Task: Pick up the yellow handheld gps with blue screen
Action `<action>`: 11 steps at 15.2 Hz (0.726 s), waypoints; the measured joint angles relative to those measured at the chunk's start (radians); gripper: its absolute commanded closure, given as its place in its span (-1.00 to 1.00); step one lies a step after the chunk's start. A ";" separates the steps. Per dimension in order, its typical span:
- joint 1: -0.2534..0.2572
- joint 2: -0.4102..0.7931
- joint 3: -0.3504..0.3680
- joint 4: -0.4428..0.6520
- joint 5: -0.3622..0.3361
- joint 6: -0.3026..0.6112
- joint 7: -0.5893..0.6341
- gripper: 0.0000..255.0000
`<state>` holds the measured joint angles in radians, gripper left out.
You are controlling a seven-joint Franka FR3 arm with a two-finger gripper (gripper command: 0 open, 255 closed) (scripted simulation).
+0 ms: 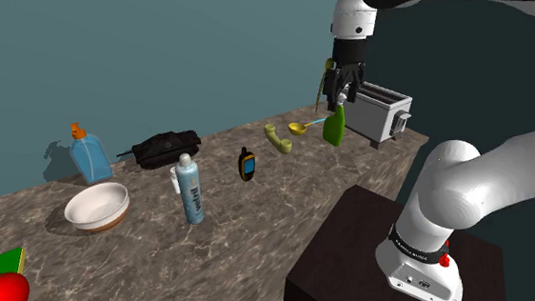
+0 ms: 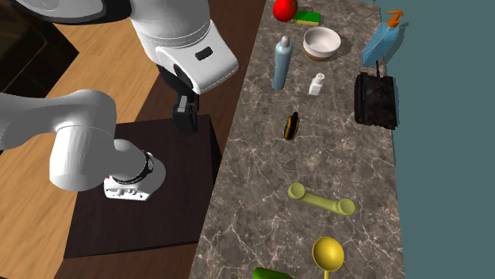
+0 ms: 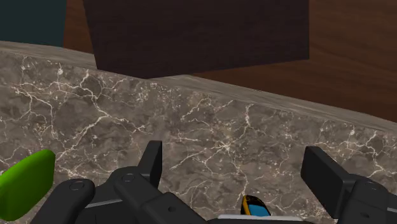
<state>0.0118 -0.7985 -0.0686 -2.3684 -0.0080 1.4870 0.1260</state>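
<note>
The handheld gps (image 1: 246, 164) is small, yellow-orange and black with a blue screen, and stands near the middle of the marble counter (image 1: 261, 231). In the second exterior view the gps (image 2: 292, 126) sits between a white bottle and a green handset. My gripper (image 1: 341, 88) hangs high on my base's side of the counter, well to the shoulder view's right of the gps. It is open with nothing between its fingers. In the wrist view the gripper (image 3: 238, 168) has its fingers (image 3: 153, 162) wide apart, and the top of the gps (image 3: 254, 207) peeks in between them.
Near the gripper are a green bottle (image 1: 335, 126), a yellow spoon (image 1: 299, 127), a green handset (image 1: 277, 138) and a toaster (image 1: 384, 112). Farther along stand a blue-white bottle (image 1: 191, 189), a bowl (image 1: 97, 205), a black bag (image 1: 165, 147) and a blue spray bottle (image 1: 89, 154).
</note>
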 measured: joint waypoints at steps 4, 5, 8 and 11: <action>0.003 0.029 0.038 -0.029 -0.002 0.082 0.041 -1.00; 0.004 0.049 0.055 -0.038 -0.004 0.123 0.059 -1.00; 0.004 0.104 0.108 -0.075 -0.016 0.249 0.121 -1.00; 0.001 0.183 0.164 -0.089 -0.037 0.373 0.193 -1.00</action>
<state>0.0124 -0.6158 0.0956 -2.4576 -0.0449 1.8599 0.3188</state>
